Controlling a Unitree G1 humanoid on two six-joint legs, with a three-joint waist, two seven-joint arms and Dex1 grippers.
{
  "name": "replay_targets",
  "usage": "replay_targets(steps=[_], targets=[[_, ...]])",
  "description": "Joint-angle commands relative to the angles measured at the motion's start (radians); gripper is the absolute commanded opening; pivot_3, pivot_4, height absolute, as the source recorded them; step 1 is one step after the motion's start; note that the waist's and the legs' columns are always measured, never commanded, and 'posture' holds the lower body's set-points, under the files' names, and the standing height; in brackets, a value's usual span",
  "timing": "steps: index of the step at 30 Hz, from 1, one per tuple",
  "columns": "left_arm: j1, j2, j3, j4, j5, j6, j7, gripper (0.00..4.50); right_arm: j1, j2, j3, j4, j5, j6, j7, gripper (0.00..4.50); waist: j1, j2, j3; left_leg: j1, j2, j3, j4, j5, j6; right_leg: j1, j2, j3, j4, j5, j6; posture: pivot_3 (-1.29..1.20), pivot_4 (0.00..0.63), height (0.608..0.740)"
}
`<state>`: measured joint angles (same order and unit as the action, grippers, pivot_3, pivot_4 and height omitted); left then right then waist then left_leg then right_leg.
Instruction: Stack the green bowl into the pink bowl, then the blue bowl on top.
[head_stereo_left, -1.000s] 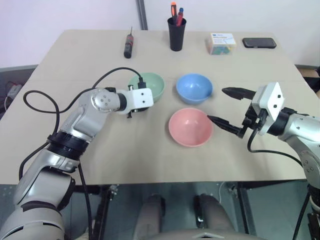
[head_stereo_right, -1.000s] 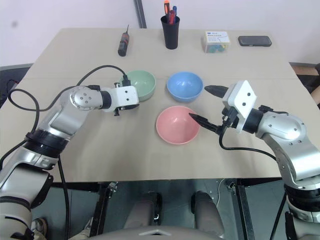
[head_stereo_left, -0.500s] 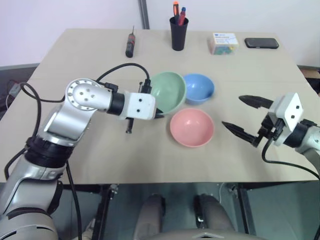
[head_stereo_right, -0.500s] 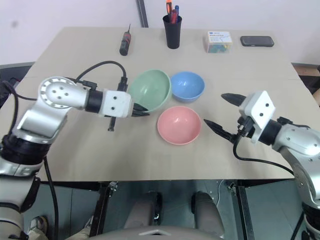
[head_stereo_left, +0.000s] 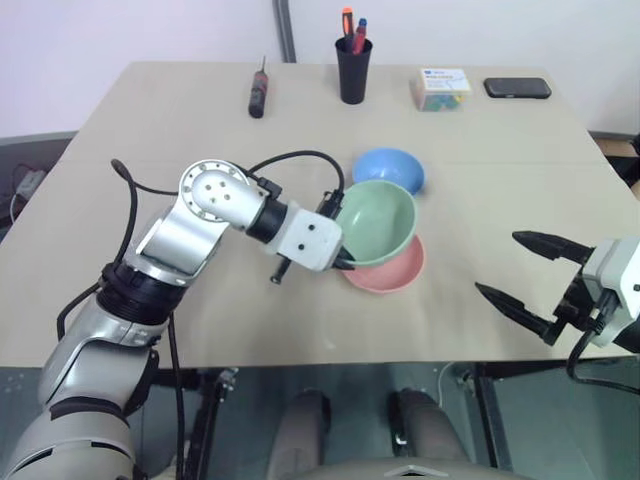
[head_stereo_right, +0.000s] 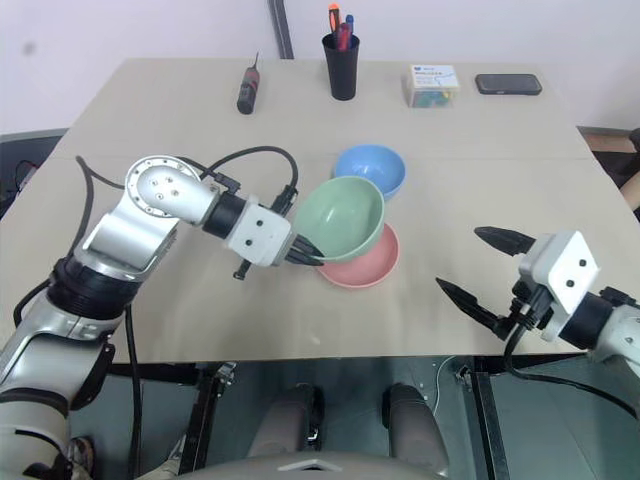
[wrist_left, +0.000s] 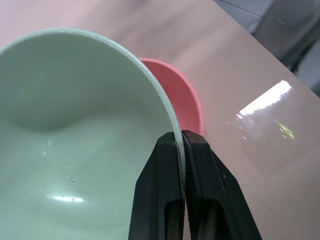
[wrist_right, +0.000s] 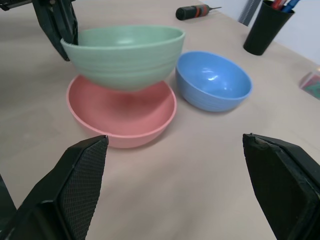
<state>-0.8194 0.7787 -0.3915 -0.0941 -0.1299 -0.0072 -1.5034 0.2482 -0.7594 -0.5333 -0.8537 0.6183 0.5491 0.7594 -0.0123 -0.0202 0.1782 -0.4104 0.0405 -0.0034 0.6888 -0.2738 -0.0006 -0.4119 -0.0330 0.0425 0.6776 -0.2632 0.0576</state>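
My left gripper (head_stereo_left: 345, 262) is shut on the near rim of the green bowl (head_stereo_left: 375, 220). It holds the bowl tilted in the air just above the pink bowl (head_stereo_left: 393, 274), which rests on the table. In the left wrist view the two fingers (wrist_left: 167, 165) pinch the green rim, and the pink bowl (wrist_left: 182, 97) shows behind it. The right wrist view shows a small gap between the green bowl (wrist_right: 125, 55) and the pink bowl (wrist_right: 125, 117). The blue bowl (head_stereo_left: 388, 168) sits just behind them. My right gripper (head_stereo_left: 497, 263) hangs open and empty near the front right edge.
Along the far edge of the beige table (head_stereo_left: 150, 150) lie a screwdriver (head_stereo_left: 258, 95), a black pen cup (head_stereo_left: 353, 68), a small box (head_stereo_left: 444, 85) and a black phone (head_stereo_left: 517, 88).
The left gripper closed on the green bowl, lifted it and carried it toward me and to the right, over the pink bowl. The right gripper drew back toward the front right, still open.
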Motion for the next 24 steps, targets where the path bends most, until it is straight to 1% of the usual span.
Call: replay_targets(steps=[1,2,3,4,5,8,9,11,13,14,15,17,18,19,21,22,23,24], targets=[[-0.033,-0.021,0.010,0.009,-0.015,-0.043,-0.034,1.27,0.019,0.001,-0.062,-0.044,0.022,-0.045,0.011,4.50,0.001,0.000,0.000,0.000,0.000,0.000,0.000,0.000,0.000,0.000,0.000,0.000,0.000,0.000,0.000,0.00,0.150,0.740],[-0.035,-0.030,0.012,0.014,-0.017,-0.055,-0.035,1.53,0.024,-0.001,-0.063,-0.043,0.021,-0.052,0.014,4.50,0.002,0.000,0.000,0.000,0.000,0.000,0.000,0.000,0.000,0.000,0.000,0.000,0.000,0.000,0.000,0.00,0.150,0.740],[-0.035,-0.039,0.017,0.018,-0.020,-0.063,-0.033,1.99,0.027,-0.002,-0.064,-0.043,0.021,-0.056,0.015,4.50,0.004,0.000,0.000,0.000,0.000,0.000,0.000,0.000,0.000,0.000,0.000,0.000,0.000,0.000,0.000,0.00,0.150,0.740],[-0.036,-0.046,0.022,0.018,-0.024,-0.061,-0.031,2.31,0.028,-0.003,-0.063,-0.040,0.021,-0.060,0.016,4.50,0.004,0.000,0.000,0.000,0.000,0.000,0.000,0.000,0.000,0.000,0.000,0.000,0.000,0.000,0.000,0.00,0.150,0.740],[-0.038,-0.053,0.034,0.015,-0.028,-0.050,-0.018,2.81,0.024,-0.006,-0.057,-0.033,0.020,-0.064,0.017,4.50,0.003,0.000,0.000,0.000,0.000,0.000,0.000,0.000,0.000,0.000,0.000,0.000,0.000,0.000,0.000,0.00,0.150,0.740],[-0.041,-0.049,0.083,-0.013,-0.065,0.061,0.021,3.80,-0.019,-0.021,-0.022,0.004,0.024,-0.063,0.018,4.50,0.001,0.000,0.000,0.000,0.000,0.000,0.000,0.000,0.000,0.000,0.000,0.000,0.000,0.000,0.000,0.00,0.150,0.740],[-0.037,-0.034,0.106,-0.030,-0.086,0.117,0.029,4.26,-0.040,-0.030,-0.003,0.023,0.017,-0.060,0.018,4.50,-0.003,0.000,0.000,0.000,0.000,0.000,0.000,0.000,0.000,0.000,0.000,0.000,0.000,0.000,0.000,0.00,0.150,0.740],[0.003,0.010,0.195,-0.080,-0.159,0.257,0.072,4.26,-0.138,-0.073,0.101,0.125,-0.066,-0.088,0.031,4.50,-0.011,0.000,0.000,0.001,0.000,0.001,0.000,0.000,0.000,0.000,0.000,0.001,0.001,0.000,0.000,0.00,0.150,0.740],[0.047,0.034,0.262,-0.121,-0.209,0.362,0.125,4.26,-0.232,-0.101,0.200,0.223,-0.143,-0.136,0.051,4.50,-0.024,0.000,0.000,0.002,0.001,0.002,0.000,0.000,0.000,0.000,0.000,0.002,0.001,0.000,0.000,0.00,0.150,0.740],[0.078,0.039,0.298,-0.145,-0.232,0.416,0.168,4.26,-0.290,-0.110,0.259,0.285,-0.193,-0.179,0.067,4.50,-0.025,0.001,0.000,0.003,0.001,0.002,0.000,0.000,0.000,0.000,0.001,0.002,0.001,0.000,0.000,0.00,0.150,0.740],[0.117,0.008,0.359,-0.166,-0.271,0.424,0.227,4.26,-0.351,-0.118,0.322,0.350,-0.245,-0.218,0.083,4.50,-0.026,0.001,0.000,0.003,0.001,0.002,-0.001,0.000,0.000,0.001,0.000,0.002,0.001,0.000,0.000,0.00,0.150,0.740],[0.209,0.018,0.448,-0.216,-0.323,0.506,0.292,4.26,-0.508,-0.101,0.464,0.520,-0.364,-0.323,0.119,4.50,-0.029,0.001,0.000,0.004,0.001,0.002,-0.001,0.000,0.000,0.002,0.000,0.002,0.001,0.000,0.000,0.00,0.150,0.740],[0.255,0.015,0.485,-0.240,-0.318,0.508,0.333,4.26,-0.584,-0.082,0.527,0.606,-0.419,-0.374,0.132,4.50,-0.032,0.001,0.000,0.006,0.001,0.003,-0.001,0.000,0.000,0.002,0.000,0.003,0.001,0.000,0.000,0.00,0.150,0.740],[0.302,0.007,0.519,-0.264,-0.296,0.469,0.372,4.26,-0.654,-0.060,0.579,0.685,-0.463,-0.422,0.141,4.50,-0.034,0.000,0.000,0.006,0.001,0.003,-0.001,0.000,0.000,0.002,0.000,0.003,0.001,0.000,0.000,0.00,0.150,0.740],[0.390,-0.012,0.622,-0.290,-0.401,0.555,0.420,4.26,-0.804,0.006,0.675,0.868,-0.553,-0.537,0.151,4.50,-0.031,0.000,0.000,0.008,0.001,0.003,-0.003,0.000,0.000,0.002,0.000,0.005,0.001,0.000,0.000,0.00,0.150,0.740],[0.441,-0.006,0.665,-0.313,-0.467,0.615,0.420,4.38,-0.868,0.037,0.713,0.956,-0.593,-0.598,0.156,4.50,-0.035,0.000,0.001,0.008,0.002,0.003,-0.003,0.000,0.000,0.002,0.000,0.005,0.001,0.000,0.000,0.00,0.150,0.740],[0.483,0.001,0.694,-0.337,-0.512,0.650,0.418,4.38,-0.914,0.060,0.740,1.028,-0.621,-0.657,0.162,4.50,-0.032,0.001,0.001,0.009,0.002,0.003,-0.003,0.000,0.000,0.002,0.000,0.007,0.002,0.000,0.000,0.00,0.150,0.740],[0.519,0.004,0.712,-0.359,-0.517,0.643,0.426,4.38,-0.950,0.077,0.761,1.090,-0.644,-0.708,0.170,4.50,-0.031,0.001,0.001,0.009,0.002,0.003,-0.004,0.000,0.000,0.002,0.000,0.007,0.002,0.000,0.000,0.00,0.150,0.740]])
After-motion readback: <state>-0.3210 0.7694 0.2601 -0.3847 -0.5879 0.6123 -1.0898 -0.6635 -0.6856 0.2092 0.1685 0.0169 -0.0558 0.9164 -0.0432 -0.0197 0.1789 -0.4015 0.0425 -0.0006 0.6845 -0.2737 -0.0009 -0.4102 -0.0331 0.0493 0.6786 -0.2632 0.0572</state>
